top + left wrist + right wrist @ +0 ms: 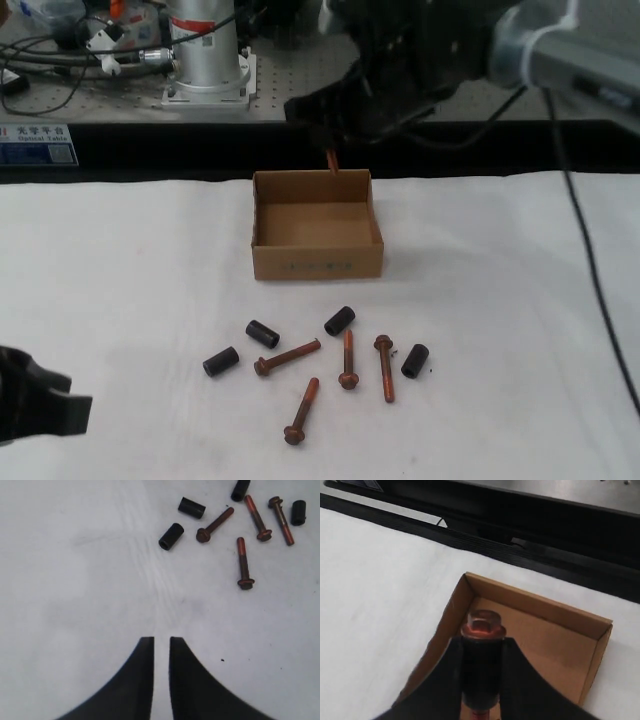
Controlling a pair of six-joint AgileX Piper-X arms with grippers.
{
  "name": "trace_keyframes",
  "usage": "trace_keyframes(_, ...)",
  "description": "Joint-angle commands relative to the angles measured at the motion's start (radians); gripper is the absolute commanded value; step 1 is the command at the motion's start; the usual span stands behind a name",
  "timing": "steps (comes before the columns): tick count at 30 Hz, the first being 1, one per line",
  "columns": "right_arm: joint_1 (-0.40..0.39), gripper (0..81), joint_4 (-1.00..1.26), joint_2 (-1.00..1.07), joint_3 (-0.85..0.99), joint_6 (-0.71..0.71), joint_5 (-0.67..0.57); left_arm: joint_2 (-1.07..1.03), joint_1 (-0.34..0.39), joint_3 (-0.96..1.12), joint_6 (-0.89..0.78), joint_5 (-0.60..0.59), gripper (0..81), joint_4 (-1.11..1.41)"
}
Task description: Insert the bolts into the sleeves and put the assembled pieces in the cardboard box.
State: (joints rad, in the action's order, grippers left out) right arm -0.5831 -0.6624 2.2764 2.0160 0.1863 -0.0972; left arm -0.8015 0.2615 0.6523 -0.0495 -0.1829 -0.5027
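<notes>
The right tool (481, 647) grips a sleeved bolt (482, 624) above the cardboard box (540, 605); four bolts (288, 356) and four sleeves (262, 333) lie on the white table (120, 260) at the box's 6 o'clock. The left tool (161, 645), nearly closed, holds nothing.

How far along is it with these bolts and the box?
Early. The brown cardboard box looks empty so far. The right gripper holds one rusty orange bolt in its black sleeve over the box. Four loose bolts and four black sleeves wait on the white cloth.
</notes>
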Motion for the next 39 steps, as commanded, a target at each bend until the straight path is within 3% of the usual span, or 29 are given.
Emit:
trace_keyframes(1, 0.004, 3.8, -0.004, -0.012, 0.013, -0.008, 0.015, 0.007, -0.002, 0.003, 0.013, -0.005, 8.7, -0.027)
trace_keyframes(9, 0.016, 3.8, -0.027, 0.097, 0.049, -0.008, 0.020, 0.007, -0.002, 0.003, 0.013, -0.005, 8.7, -0.027)
trace_keyframes(22, 0.018, 3.8, -0.058, 0.102, 0.045, -0.008, 0.126, 0.007, -0.002, 0.003, 0.013, -0.008, 8.7, -0.027)
trace_keyframes(33, 0.018, 3.7, -0.061, 0.102, 0.045, -0.008, 0.075, 0.007, -0.002, 0.003, 0.013, -0.008, 8.7, -0.027)
trace_keyframes(36, 0.018, 0.1, -0.074, 0.102, 0.045, -0.008, 0.076, 0.007, -0.002, 0.003, 0.013, -0.008, 8.7, -0.027)
trace_keyframes(39, 0.018, 10.7, -0.098, 0.102, 0.045, -0.008, 0.081, 0.007, -0.002, 0.003, 0.013, -0.008, 8.7, -0.027)
